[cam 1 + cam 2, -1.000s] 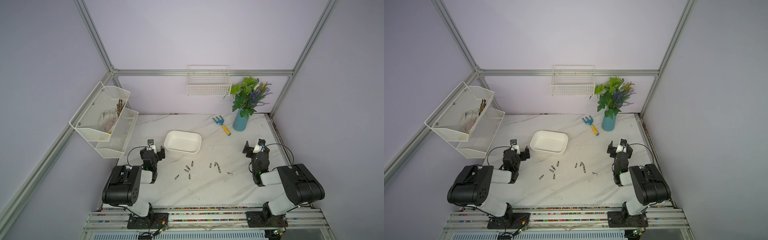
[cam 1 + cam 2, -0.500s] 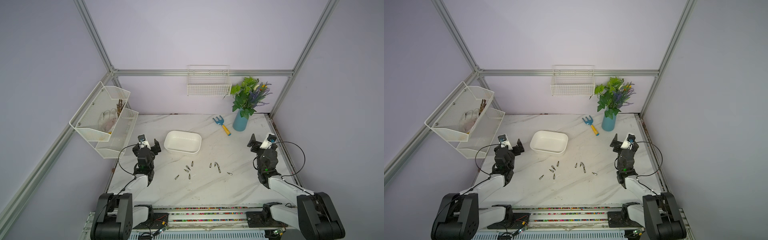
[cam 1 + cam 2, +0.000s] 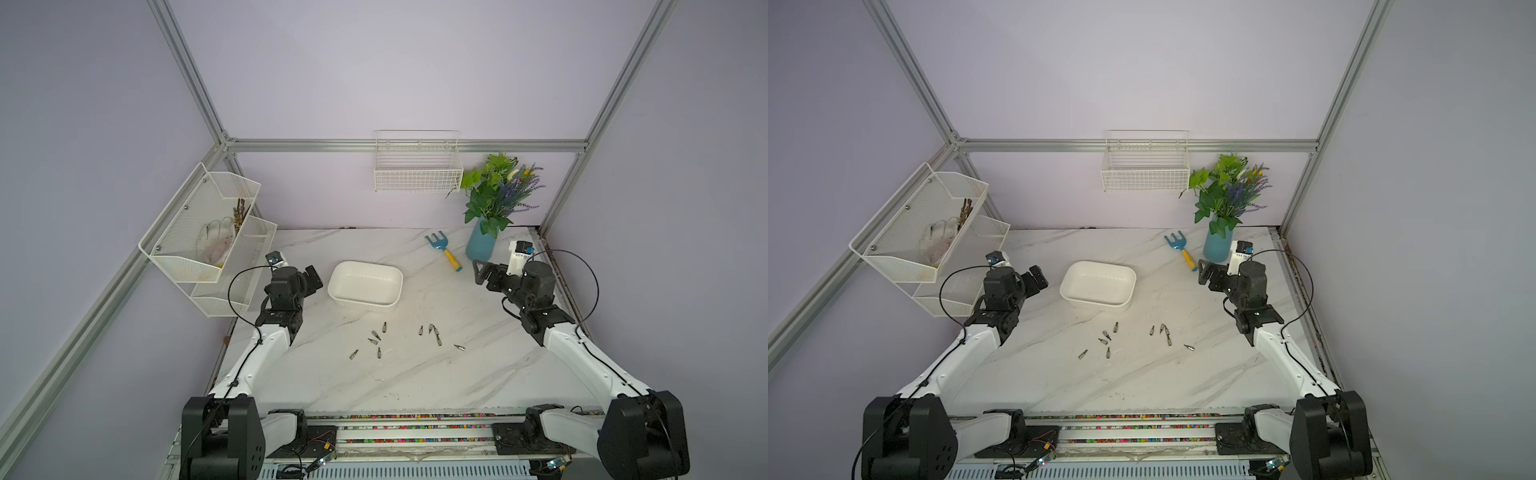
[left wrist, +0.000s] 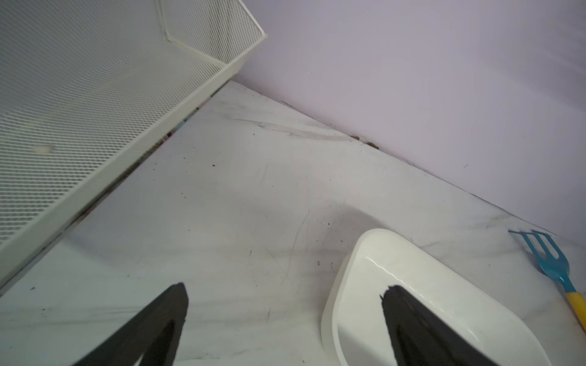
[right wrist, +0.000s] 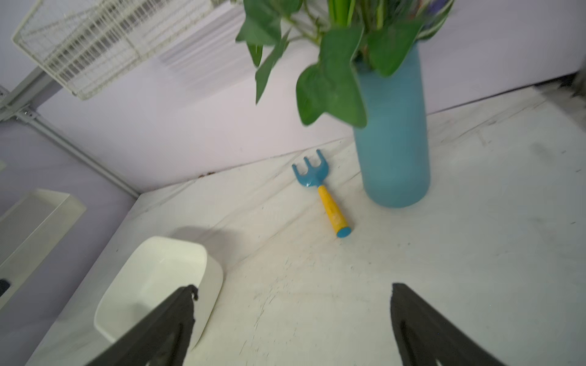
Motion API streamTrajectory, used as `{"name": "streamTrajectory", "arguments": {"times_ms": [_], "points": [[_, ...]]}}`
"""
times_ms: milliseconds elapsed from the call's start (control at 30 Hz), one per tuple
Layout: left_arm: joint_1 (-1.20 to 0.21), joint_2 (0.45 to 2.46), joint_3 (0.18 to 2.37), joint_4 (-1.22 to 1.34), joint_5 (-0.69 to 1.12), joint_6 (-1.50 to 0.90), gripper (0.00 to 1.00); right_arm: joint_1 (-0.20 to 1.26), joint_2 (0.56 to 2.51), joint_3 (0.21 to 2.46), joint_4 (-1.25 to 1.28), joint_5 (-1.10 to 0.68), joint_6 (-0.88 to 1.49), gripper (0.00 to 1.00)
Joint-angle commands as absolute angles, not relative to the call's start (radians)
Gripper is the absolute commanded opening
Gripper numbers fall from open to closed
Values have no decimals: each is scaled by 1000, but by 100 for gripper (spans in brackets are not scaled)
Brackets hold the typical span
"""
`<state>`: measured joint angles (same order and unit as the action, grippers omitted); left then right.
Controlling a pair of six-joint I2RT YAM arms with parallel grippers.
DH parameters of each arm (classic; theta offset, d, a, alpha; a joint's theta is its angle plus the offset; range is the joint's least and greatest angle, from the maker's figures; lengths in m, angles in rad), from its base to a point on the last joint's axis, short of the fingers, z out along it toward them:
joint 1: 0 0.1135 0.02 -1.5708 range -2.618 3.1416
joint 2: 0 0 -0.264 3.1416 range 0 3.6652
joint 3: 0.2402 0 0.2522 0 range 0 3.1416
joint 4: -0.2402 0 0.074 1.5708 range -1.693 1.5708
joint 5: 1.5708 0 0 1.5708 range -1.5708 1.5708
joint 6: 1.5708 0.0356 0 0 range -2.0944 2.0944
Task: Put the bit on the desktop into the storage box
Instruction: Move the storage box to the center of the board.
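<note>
Left hand and right hand, both spread wide and empty, flank the storage box; bits lie scattered on the bench, near the box on the robot's side.

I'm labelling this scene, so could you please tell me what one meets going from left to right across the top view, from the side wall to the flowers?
In a top view: mesh wall rack → left gripper → storage box → garden fork → blue vase.
</note>
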<state>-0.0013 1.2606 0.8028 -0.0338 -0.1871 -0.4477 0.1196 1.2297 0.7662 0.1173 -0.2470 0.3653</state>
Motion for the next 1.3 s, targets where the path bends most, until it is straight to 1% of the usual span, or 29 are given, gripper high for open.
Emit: {"name": "streamTrajectory", "arguments": {"times_ms": [0,167,267,367,567,833,1000,1267], "points": [[2,1331,876,-80,-16,-487,100,139,1247,771,30,-401,403,100],[2,1465,954,-108,80,-495,100,150,1221,702,38,-358,412,100],[2,1524,986,-108,108,-501,100,152,1199,649,109,-389,449,100],[3,1598,1032,-130,144,-501,100,153,1191,651,94,-385,437,100],[2,1704,1055,-85,291,-527,100,152,1168,652,73,-373,415,100],[-19,1723,1026,-20,406,-546,100,152,1159,654,66,-382,405,100],[-59,1719,1028,-17,428,-550,100,152,1158,657,62,-385,405,100],[-153,1690,1024,-11,410,-570,100,152,1146,658,52,-368,402,100]]}}
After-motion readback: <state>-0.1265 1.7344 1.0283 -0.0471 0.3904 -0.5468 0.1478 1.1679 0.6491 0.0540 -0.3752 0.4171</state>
